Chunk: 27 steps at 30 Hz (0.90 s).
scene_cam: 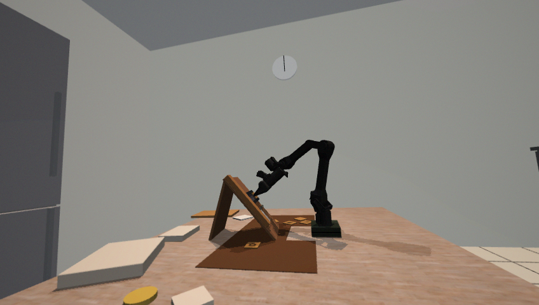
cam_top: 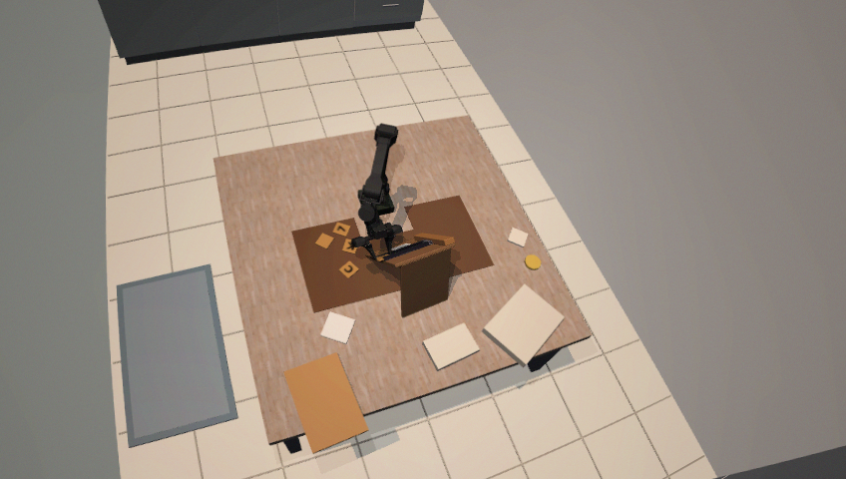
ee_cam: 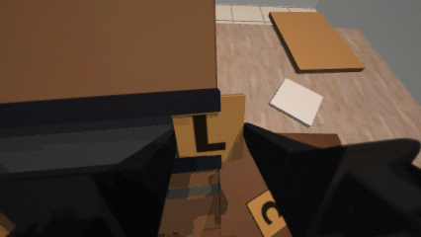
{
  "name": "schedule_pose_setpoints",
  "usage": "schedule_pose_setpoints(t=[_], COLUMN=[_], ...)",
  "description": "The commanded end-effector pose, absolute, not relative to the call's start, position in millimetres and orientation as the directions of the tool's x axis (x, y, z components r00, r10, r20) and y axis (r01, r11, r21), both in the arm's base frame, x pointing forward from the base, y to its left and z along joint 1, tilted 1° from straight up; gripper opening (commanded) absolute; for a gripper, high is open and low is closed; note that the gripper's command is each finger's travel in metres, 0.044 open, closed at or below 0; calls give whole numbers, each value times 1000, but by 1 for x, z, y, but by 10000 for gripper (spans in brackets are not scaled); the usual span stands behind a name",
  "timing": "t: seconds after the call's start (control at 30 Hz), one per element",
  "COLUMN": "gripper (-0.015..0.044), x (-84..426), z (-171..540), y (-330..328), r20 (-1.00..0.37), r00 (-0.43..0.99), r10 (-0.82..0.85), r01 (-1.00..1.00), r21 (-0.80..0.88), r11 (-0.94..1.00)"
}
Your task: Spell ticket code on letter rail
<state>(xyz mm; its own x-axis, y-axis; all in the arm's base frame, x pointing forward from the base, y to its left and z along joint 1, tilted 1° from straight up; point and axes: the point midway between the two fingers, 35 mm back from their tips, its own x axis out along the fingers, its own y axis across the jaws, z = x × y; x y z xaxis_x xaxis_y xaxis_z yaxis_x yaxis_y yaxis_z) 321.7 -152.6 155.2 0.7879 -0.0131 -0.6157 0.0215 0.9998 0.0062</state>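
My gripper is shut on the L tile, one finger at each side edge. The tile's left part is between the lips of the dark rail, at its open right end in the wrist view; its right part sticks out. The L reads upright there. No other tile shows in the visible part of the rail; my left finger hides some of it. A C tile and several other tiles lie left of the board in the top view. The ticket's code is not readable.
The brown mat lies under the board. Another tile lies near the board's foot. Pale slabs, a white square, an orange panel overhanging the edge, and a yellow disc surround it.
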Motion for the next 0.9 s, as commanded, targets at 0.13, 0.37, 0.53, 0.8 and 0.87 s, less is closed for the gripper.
schedule_pose_setpoints(t=[0.13,0.37,0.53,0.8,0.87], gripper=[0,0,0,0,0], x=[321,321,321,322,322], z=[154,154,154,155,155], y=[-148,-144,-143,-141,-139], r20=[-618,-618,-618,-618,-618], r00=[786,786,786,786,786], r10=[-16,-15,-15,-15,-15], r01=[27,27,27,27,27], r21=[10,10,10,10,10], r11=[1000,1000,1000,1000,1000])
